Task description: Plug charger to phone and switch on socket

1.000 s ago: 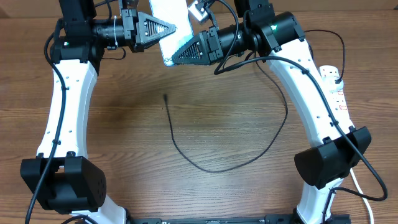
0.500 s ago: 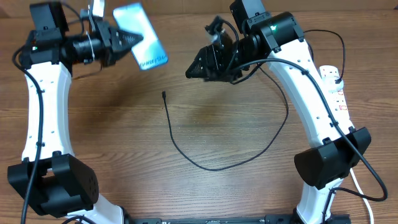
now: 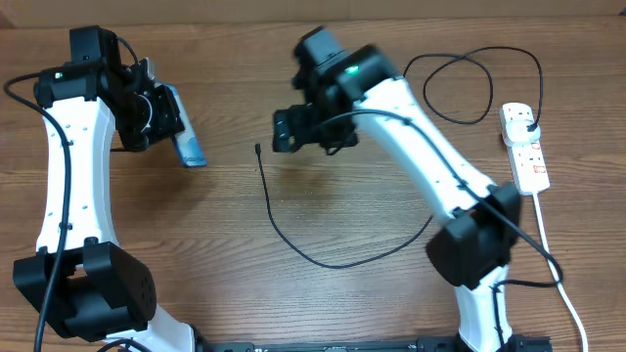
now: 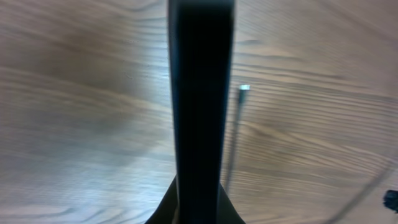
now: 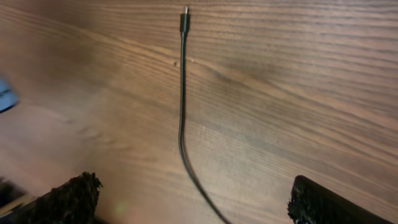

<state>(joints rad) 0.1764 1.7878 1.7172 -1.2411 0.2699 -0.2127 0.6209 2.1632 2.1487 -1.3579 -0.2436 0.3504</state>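
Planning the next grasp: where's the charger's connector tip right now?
In the overhead view the connector tip lies loose on the table, left of centre, between the held phone and the right arm's open fingers.

The table [image 3: 196, 244] is seen in part from above. Both wrist views are aimed down at it, close; the charger tip [image 5: 185, 11] is shared.

the table [image 3: 196, 254] is grained wood with a soft sheen; the charger [image 5: 181, 118] is smooth black; the socket [image 3: 528, 156], white plastic.
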